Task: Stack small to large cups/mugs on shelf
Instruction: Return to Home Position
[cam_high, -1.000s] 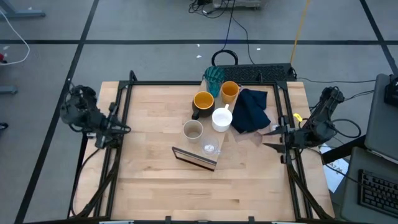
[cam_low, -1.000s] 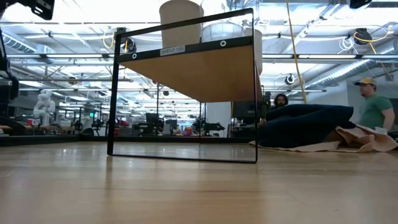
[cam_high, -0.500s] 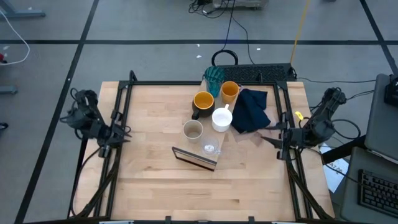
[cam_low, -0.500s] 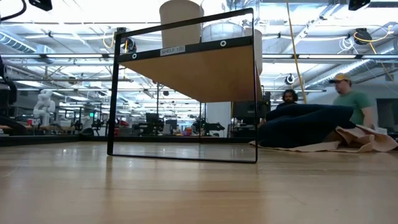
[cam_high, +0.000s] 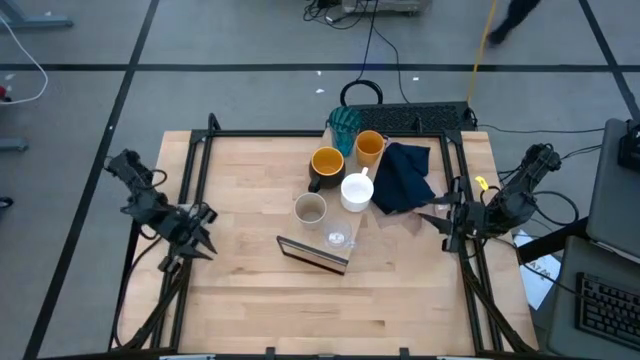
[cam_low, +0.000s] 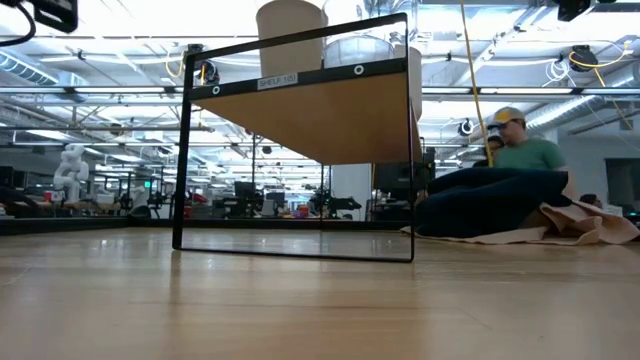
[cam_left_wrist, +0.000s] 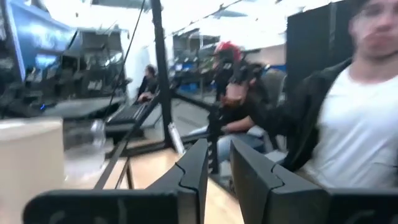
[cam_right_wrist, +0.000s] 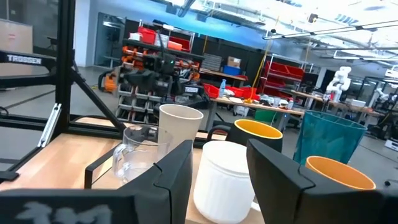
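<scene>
**High view:** The shelf (cam_high: 312, 256) stands near the middle of the counter (cam_high: 250, 300). Its long axis runs from the dark near end toward the far edge, leaning slightly right. Six vessels are ranged along it: the glass (cam_high: 337, 238) nearest, then the beige cup (cam_high: 310, 209), white mug (cam_high: 357, 190), dark mug (cam_high: 326, 165) and orange cup (cam_high: 369, 147), with the tumbler (cam_high: 345, 122) farthest. The left gripper (cam_high: 203, 236) is held at the counter's left edge. The right gripper (cam_high: 432, 220) is at the right edge, near the navy cloth (cam_high: 403, 178). Both are well apart from the cups.

**Low view:** The shelf is seen end-on, so its length points away into the room. The beige cup and glass are seen on top.

**Left wrist view:** The jaws are parted by a narrow gap, and nothing is held.

**Right wrist view:** The jaws are spread wider and are empty, with the cups seen beyond them.

The stacking is not yet done. Homing afterwards is best done with each arm drawn outward and back from the shelf, wrists kept high and jaws left empty, so that no cup is nudged. On the right, the cloth should be cleared rather than dragged.
</scene>
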